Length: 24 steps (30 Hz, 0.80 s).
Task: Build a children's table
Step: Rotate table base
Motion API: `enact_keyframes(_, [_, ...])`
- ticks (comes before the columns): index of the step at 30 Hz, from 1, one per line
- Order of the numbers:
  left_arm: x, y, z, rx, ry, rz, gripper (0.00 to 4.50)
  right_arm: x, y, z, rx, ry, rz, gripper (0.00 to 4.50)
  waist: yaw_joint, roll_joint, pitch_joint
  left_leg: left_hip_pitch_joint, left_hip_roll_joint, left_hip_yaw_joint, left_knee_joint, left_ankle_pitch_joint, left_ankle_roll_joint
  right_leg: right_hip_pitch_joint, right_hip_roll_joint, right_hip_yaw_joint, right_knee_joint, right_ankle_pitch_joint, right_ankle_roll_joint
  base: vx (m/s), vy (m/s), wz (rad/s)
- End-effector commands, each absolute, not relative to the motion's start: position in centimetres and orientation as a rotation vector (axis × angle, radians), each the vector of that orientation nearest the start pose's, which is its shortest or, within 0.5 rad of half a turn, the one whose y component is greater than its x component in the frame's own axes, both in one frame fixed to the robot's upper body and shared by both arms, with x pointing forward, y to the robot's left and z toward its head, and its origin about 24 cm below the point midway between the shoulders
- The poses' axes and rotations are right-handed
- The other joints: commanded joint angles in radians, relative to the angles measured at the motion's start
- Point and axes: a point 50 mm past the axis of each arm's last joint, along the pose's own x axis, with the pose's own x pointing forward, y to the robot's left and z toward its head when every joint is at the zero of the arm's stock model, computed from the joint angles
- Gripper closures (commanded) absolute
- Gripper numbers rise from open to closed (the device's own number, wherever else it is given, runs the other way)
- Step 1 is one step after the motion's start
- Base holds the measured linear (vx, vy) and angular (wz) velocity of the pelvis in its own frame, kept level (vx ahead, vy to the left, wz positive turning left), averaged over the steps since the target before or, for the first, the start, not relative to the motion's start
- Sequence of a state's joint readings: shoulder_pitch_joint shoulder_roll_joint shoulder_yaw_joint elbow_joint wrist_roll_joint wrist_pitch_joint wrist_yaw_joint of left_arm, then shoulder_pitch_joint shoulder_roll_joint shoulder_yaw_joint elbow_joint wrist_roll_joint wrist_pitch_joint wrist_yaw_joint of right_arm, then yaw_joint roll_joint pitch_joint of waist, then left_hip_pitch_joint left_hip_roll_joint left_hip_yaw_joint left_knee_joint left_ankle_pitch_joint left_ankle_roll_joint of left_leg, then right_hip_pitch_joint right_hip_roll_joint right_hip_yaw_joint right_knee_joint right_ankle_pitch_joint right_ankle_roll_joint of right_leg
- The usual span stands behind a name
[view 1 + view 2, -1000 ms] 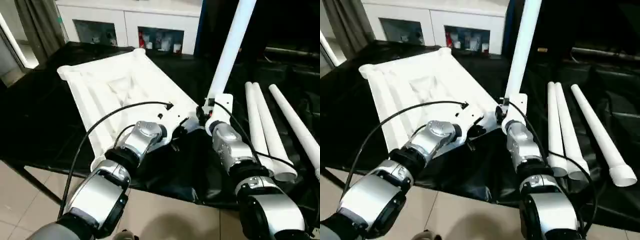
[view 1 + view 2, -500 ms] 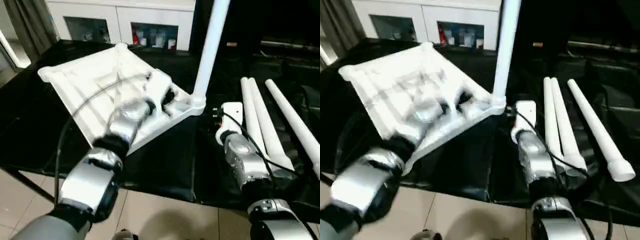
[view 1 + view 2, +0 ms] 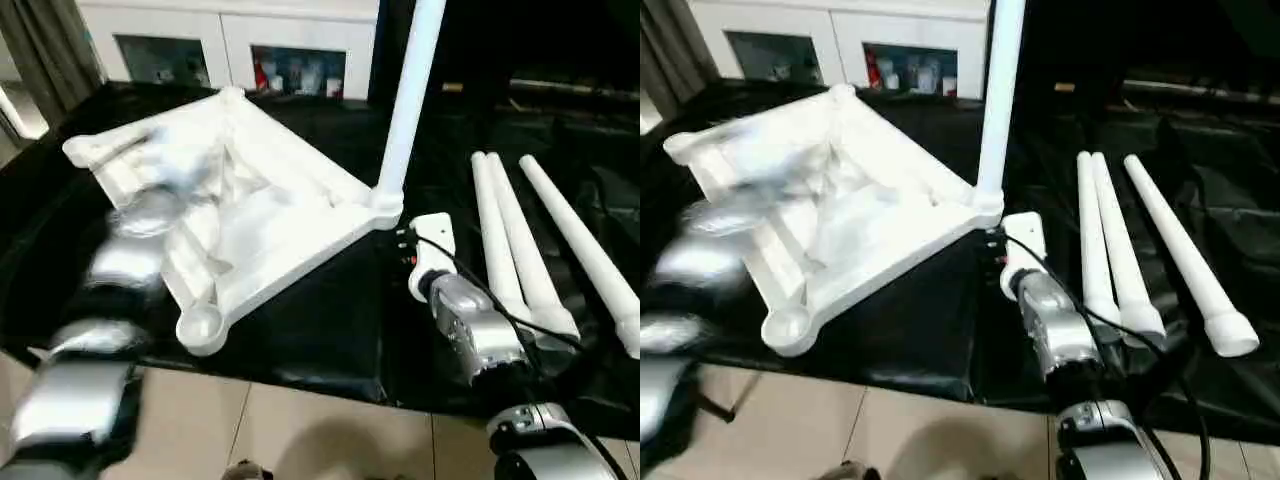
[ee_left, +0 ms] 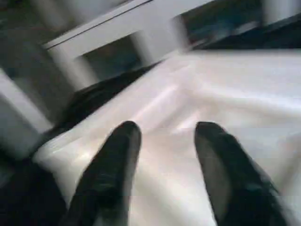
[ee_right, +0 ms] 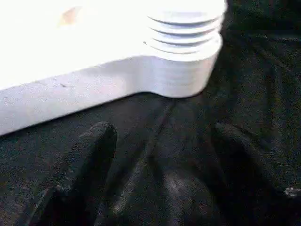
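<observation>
Nearest, at the lower right of the left eye view, the right arm's silver forearm reaches up to its white-cased right tool [image 5: 157,141]. In the right wrist view its two black fingers [image 5: 91,155] stand well apart with nothing between them, hovering over the black cloth of the bench [image 3: 330,330] just short of the tabletop's ribbed corner socket [image 5: 186,42]. That tool is released and touches nothing.

At the lower left of the left eye view the left arm is a silver blur. In the left wrist view the left tool [image 4: 164,136] has its two dark fingers parted over the white tabletop [image 3: 260,215], gripping nothing that can be seen.

The tabletop lies upside down on the bench, left of centre, ribs up, one round empty socket [image 3: 200,325] nearest the front edge. At its right-hand corner, centre frame, one white leg [image 3: 405,110] stands upright in a socket, rising out of the top of the frame.

To the right, three more white legs [image 3: 525,245] lie on the black cloth, two touching side by side, the third just beside them and angled outward.

Farthest, along the top of the frame, stands a white cabinet [image 3: 235,45] with glass doors.
</observation>
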<state>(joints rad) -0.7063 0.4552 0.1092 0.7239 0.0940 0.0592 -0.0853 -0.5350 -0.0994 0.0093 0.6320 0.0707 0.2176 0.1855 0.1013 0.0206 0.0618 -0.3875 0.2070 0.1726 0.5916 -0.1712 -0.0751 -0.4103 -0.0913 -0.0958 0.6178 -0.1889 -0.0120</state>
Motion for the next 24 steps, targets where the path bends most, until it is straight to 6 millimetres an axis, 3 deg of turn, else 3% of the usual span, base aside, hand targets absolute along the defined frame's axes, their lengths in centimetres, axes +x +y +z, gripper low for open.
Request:
enact_keyframes(1, [35.9, 28.5, 13.6, 0.457, 0.036, 0.261, 2.19, 34.5, -12.6, 3.1, -0.051, 0.348, 0.291, 0.92, 0.004, 0.000, -0.081, 0.027, 0.025, -0.002, -0.066, -0.150, 0.010, 0.052, -0.054, 0.052, -0.055, -0.059, -0.206, 0.000, 0.000, 0.00])
enact_keyframes(2, [35.3, 29.4, 13.7, 0.472, 0.037, 0.303, 2.19, 34.6, -12.5, 3.1, -0.051, 0.351, 0.296, 0.92, 0.003, -0.003, -0.081, 0.023, 0.029, -0.005, -0.068, -0.154, 0.006, 0.057, -0.059, 0.052, -0.050, -0.060, -0.207, 0.000, 0.000, 0.00])
enact_keyframes(5, [33.3, 32.0, 12.5, 0.539, 0.143, 0.399, 2.19, 34.9, -11.6, 3.0, -0.057, 0.362, 0.328, 0.92, 0.003, 0.003, -0.077, 0.024, 0.026, -0.006, -0.072, -0.187, -0.015, 0.051, -0.056, 0.052, -0.055, -0.109, -0.188, 0.000, 0.000, 0.00])
enact_keyframes(11, [31.5, 32.9, 10.3, 0.568, 0.318, 0.382, 2.19, 35.2, -10.5, 3.2, -0.063, 0.364, 0.362, 0.92, 0.009, 0.006, -0.077, 0.029, 0.024, -0.004, -0.073, -0.219, -0.035, 0.044, -0.054, 0.055, -0.056, -0.098, -0.197, 0.000, 0.000, 0.00])
enact_keyframes(12, [30.8, 32.1, 8.5, 0.499, 0.447, 0.279, 2.19, 35.5, -10.1, 3.3, -0.065, 0.362, 0.374, 0.92, 0.011, 0.010, -0.077, 0.030, 0.025, -0.005, -0.074, -0.218, -0.041, 0.044, -0.055, 0.055, -0.053, -0.089, -0.200, 0.000, 0.000, 0.00])
enact_keyframes(14, [30.6, 31.8, 8.1, 0.487, 0.471, 0.251, 2.19, 35.5, -10.0, 3.4, -0.066, 0.361, 0.377, 0.92, 0.012, 0.006, -0.076, 0.029, 0.023, -0.004, -0.074, -0.222, -0.045, 0.044, -0.055, 0.055, -0.054, -0.095, -0.209, 0.000, 0.000, 0.00])
enact_keyframes(16, [30.3, 30.1, 7.1, 0.428, 0.531, 0.105, 2.19, 35.6, -9.7, 3.4, -0.064, 0.360, 0.384, 0.92, 0.013, 0.006, -0.076, 0.027, 0.023, -0.006, -0.075, -0.235, -0.047, 0.047, -0.059, 0.056, -0.055, -0.106, -0.211, 0.000, 0.000, 0.00])
enact_keyframes(20, [30.2, 28.1, 6.9, 0.373, 0.544, -0.043, 2.19, 35.7, -9.5, 3.4, -0.062, 0.361, 0.393, 0.92, 0.011, 0.001, -0.075, 0.024, 0.021, -0.005, -0.076, -0.247, -0.042, 0.049, -0.058, 0.056, -0.059, -0.118, -0.212, 0.000, 0.000, 0.00])
enact_keyframes(24, [29.8, 25.7, 7.0, 0.346, 0.577, -0.239, 2.19, 35.8, -9.4, 3.2, -0.060, 0.365, 0.406, 0.92, 0.010, 0.003, -0.074, 0.025, 0.021, -0.006, -0.076, -0.248, -0.036, 0.048, -0.056, 0.056, -0.059, -0.141, -0.207, 0.000, 0.000, 0.00])
